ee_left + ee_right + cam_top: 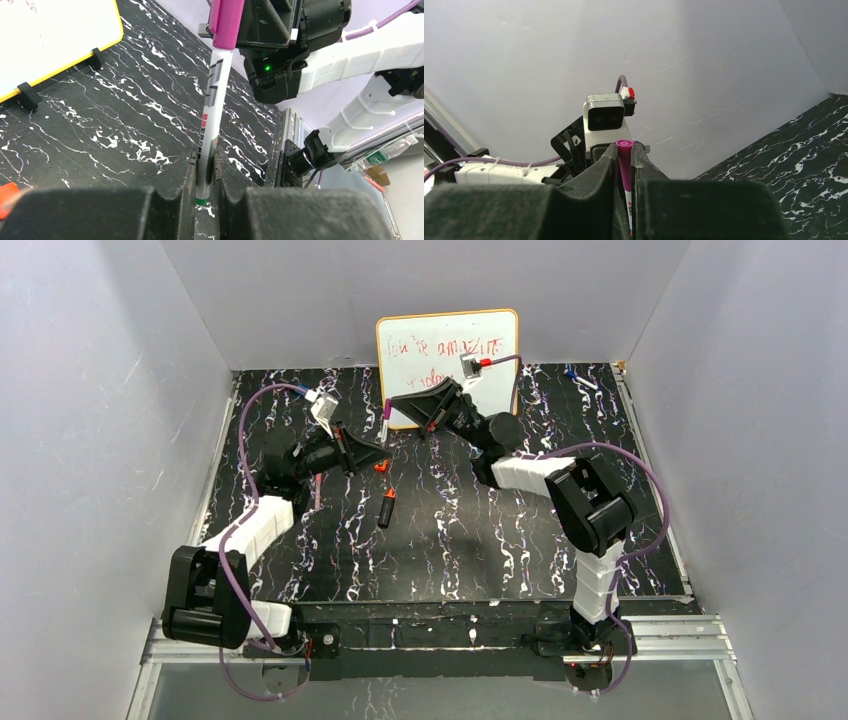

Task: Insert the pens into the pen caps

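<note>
A slim white-barrelled pen (212, 100) stands between my two grippers, with the purple cap (227, 20) on its upper end. My left gripper (205, 156) is shut on the lower barrel. My right gripper (625, 148) is shut on the purple cap (625, 157), and the barrel (629, 210) shows below it. In the top view the left gripper (380, 452) and right gripper (393, 403) meet in front of the whiteboard with the pen (386, 428) between them. The thick black marker with the orange end (386, 508) and an orange cap (380, 467) lie on the mat.
A whiteboard (447, 340) with a yellow rim stands at the back centre. A blue-tipped pen (578, 377) lies at the back right. A thin pinkish pen (318, 492) lies beside the left arm. The orange cap (6, 192) shows at the left wrist view's left edge. Grey walls enclose the mat.
</note>
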`<state>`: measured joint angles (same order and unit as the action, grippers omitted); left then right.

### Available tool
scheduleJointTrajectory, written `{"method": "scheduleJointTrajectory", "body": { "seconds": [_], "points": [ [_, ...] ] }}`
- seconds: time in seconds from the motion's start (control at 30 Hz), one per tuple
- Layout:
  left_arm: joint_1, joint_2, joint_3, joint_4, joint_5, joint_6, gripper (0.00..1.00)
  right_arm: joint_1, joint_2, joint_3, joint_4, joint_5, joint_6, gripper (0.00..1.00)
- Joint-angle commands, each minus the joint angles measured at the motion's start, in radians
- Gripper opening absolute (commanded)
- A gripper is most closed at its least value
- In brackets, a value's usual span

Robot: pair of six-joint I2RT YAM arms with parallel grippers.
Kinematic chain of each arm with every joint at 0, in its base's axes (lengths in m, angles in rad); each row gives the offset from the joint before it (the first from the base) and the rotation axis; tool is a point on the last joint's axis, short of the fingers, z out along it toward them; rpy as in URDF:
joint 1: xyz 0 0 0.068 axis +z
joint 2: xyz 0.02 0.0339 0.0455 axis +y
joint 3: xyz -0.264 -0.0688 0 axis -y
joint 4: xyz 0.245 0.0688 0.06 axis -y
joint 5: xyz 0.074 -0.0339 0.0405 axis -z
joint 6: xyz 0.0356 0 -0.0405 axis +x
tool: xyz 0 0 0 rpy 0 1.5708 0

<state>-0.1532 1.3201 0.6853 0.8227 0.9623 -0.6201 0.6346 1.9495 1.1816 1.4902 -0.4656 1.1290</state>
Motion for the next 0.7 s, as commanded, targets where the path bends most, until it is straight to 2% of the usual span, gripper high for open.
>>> {"method": "scheduleJointTrajectory", "body": {
  "seconds": [0.0, 0.3, 0.43, 0.67],
  "points": [
    [0.041, -0.022, 0.078, -0.155, -0.120, 0.116, 0.00, 0.030, -0.070, 0.022, 0.147, -0.244, -0.031, 0.01],
    [0.040, -0.059, 0.087, -0.328, -0.143, 0.317, 0.00, 0.030, -0.118, 0.022, -0.001, -0.308, -0.156, 0.01],
    [0.039, -0.076, 0.074, -0.362, -0.148, 0.344, 0.00, 0.030, -0.149, 0.011, -0.062, -0.300, -0.213, 0.26],
    [0.015, -0.084, 0.063, -0.398, -0.147, 0.366, 0.00, 0.030, -0.154, 0.016, -0.095, -0.259, -0.266, 0.46]
  ]
}}
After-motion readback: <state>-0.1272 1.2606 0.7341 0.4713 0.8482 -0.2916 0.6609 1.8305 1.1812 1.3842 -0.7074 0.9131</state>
